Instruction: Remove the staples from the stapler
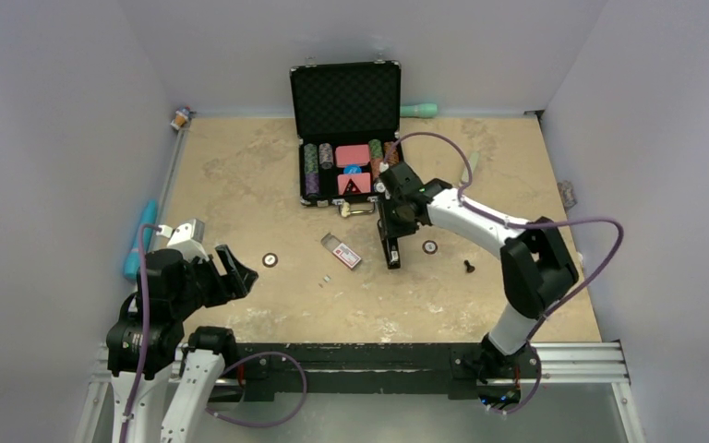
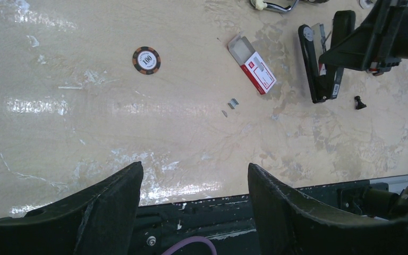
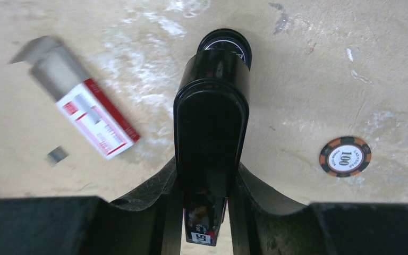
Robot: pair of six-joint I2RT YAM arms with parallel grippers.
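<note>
Stapler (image 3: 211,127) top arm clamped tight between the right gripper (image 3: 207,170) fingers, being lifted over the table mid-way, just right of the red-and-white box (image 1: 343,252), staples (image 2: 234,103) lying loose near that box, left gripper (image 2: 194,175) spread wide, holding nothing, over the near-left table edge.

Right wrist view: stapler (image 3: 211,122), near end hidden between the 2 fingers of the right gripper (image 3: 207,175); red-and-white box (image 3: 93,114) blurred. Top view: staples (image 1: 329,278) too small to count.
</note>
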